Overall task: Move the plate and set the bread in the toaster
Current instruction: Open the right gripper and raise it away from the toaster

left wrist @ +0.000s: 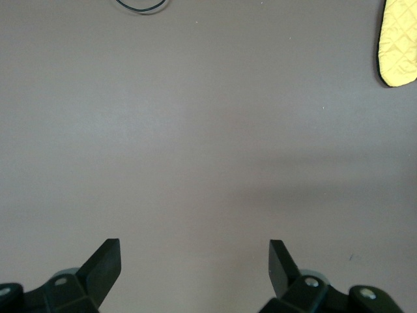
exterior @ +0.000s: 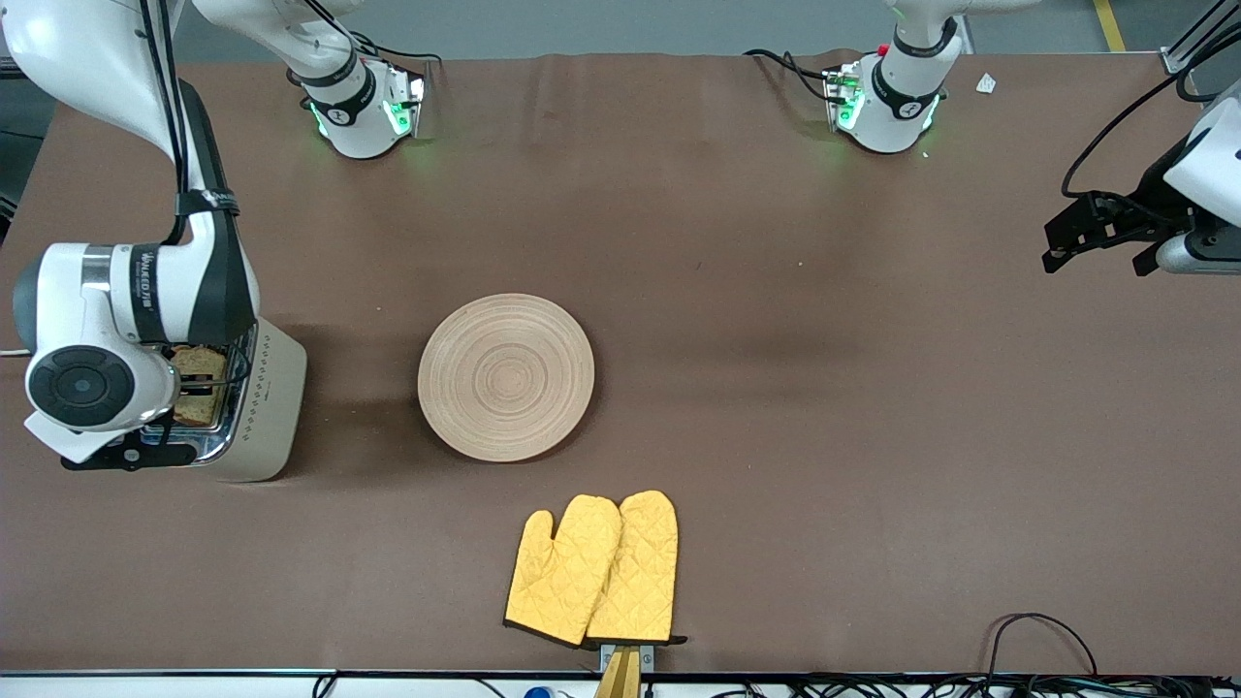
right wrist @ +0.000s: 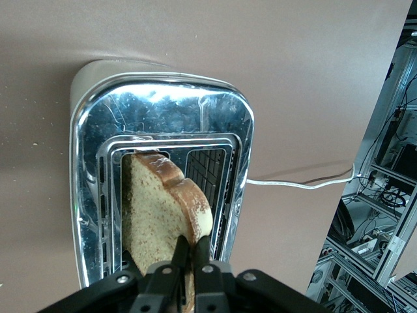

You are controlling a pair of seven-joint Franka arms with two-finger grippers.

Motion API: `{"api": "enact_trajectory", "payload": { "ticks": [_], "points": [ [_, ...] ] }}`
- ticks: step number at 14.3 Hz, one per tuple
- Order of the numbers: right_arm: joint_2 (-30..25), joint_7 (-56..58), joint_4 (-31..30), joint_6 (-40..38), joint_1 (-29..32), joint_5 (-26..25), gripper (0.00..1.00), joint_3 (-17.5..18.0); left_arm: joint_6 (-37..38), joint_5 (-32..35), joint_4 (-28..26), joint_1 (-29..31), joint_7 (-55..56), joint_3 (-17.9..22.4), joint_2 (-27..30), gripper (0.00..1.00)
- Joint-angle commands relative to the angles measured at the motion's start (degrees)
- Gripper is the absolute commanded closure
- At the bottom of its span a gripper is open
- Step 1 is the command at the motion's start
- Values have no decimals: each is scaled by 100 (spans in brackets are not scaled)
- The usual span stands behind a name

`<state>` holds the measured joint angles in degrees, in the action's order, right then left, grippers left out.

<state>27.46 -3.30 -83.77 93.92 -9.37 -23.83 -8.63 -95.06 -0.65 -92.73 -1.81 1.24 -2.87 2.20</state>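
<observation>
The beige toaster (exterior: 260, 407) with its chrome top (right wrist: 163, 111) stands at the right arm's end of the table. My right gripper (right wrist: 192, 244) is over it and shut on the slice of brown bread (right wrist: 156, 208), whose lower part is down in a slot; in the front view the bread (exterior: 199, 380) shows beside the right arm's wrist. The round light-wood plate (exterior: 505, 376) lies flat and bare near the table's middle. My left gripper (left wrist: 194, 254) is open and empty, held above bare table at the left arm's end; it shows in the front view too (exterior: 1091, 237).
A pair of yellow oven mitts (exterior: 593, 570) lies nearer to the front camera than the plate, by the table's edge; one mitt's tip shows in the left wrist view (left wrist: 399, 45). The toaster's white cord (right wrist: 300, 184) trails off. Cables hang at the table's front edge (exterior: 1042, 635).
</observation>
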Motion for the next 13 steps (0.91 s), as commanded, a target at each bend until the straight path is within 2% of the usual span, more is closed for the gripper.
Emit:
{"api": "enact_trajectory", "payload": {
  "ticks": [1, 2, 4, 8, 10, 12, 13],
  "points": [
    [-57, 93, -7, 12, 233, 255, 15, 63, 40, -5, 123, 14, 52, -11, -44, 0],
    [-57, 93, -7, 12, 330, 578, 0, 63, 40, -5, 124, 14, 52, -11, -44, 0],
    [-57, 84, 10, 3, 514, 1019, 0, 54, 40, -5, 115, 14, 43, -11, -44, 0],
    [-118, 93, 598, -93, 586, 1221, 0, 80, 40, -5, 124, 14, 43, -11, -44, 0],
    [-564, 101, 731, -522, 664, 1826, 0, 45, 40, -5, 124, 14, 43, -11, -44, 0],
    [-1178, 93, 618, -830, 1137, 2660, 0, 63, 40, -5, 124, 14, 43, -11, -44, 0],
    [-1434, 75, 538, -1110, 1139, 2751, 0, 63, 40, -5, 124, 14, 43, -11, -44, 0]
  ]
}}
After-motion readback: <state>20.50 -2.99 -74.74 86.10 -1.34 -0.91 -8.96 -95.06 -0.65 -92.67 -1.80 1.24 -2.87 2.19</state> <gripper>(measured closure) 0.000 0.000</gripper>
